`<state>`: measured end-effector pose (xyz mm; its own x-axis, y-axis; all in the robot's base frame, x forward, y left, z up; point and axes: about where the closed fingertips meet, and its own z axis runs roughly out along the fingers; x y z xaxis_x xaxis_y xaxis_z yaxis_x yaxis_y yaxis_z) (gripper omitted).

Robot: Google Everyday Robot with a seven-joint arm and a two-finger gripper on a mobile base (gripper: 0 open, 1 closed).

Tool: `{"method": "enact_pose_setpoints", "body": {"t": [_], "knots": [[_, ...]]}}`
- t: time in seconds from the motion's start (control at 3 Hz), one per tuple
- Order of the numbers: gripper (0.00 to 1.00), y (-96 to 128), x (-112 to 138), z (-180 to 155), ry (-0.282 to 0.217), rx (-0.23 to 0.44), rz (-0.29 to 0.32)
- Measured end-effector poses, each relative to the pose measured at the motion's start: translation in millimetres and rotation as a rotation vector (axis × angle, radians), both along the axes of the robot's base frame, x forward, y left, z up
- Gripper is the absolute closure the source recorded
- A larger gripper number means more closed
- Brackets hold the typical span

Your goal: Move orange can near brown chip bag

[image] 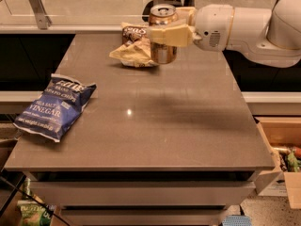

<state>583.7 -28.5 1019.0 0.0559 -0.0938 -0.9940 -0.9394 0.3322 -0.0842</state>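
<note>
The orange can (163, 52) is held upright in the air above the far middle of the grey table (155, 126), near the brown chip bag (133, 47), which lies lower down, just to its left. My gripper (162, 32) reaches in from the right on a white arm. Its cream fingers (170, 35) sit around the can's upper half, shut on it. The can's silver top shows above the fingers. The can's base is well above the table surface.
A larger blue "Vinegar" chip bag (55, 106) lies at the table's left edge. A rail and wall run behind the table. An open box with items (284, 157) stands on the floor at the right. Shelves sit below the tabletop.
</note>
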Motion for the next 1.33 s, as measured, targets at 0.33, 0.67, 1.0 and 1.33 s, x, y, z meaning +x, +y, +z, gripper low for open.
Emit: {"method": "enact_pose_setpoints", "body": {"t": [0.33,0.67,1.0,1.33], "knots": [[1.0,-7.3,25.8,-3.6,0.027,0.01,-0.027],[1.0,-20.4,56.2,-6.1,0.054,0.009,-0.066],[1.0,-35.0,83.2,-6.8,0.068,0.002,-0.11],[1.0,-49.2,105.1,-6.8,0.062,-0.012,-0.15]]}}
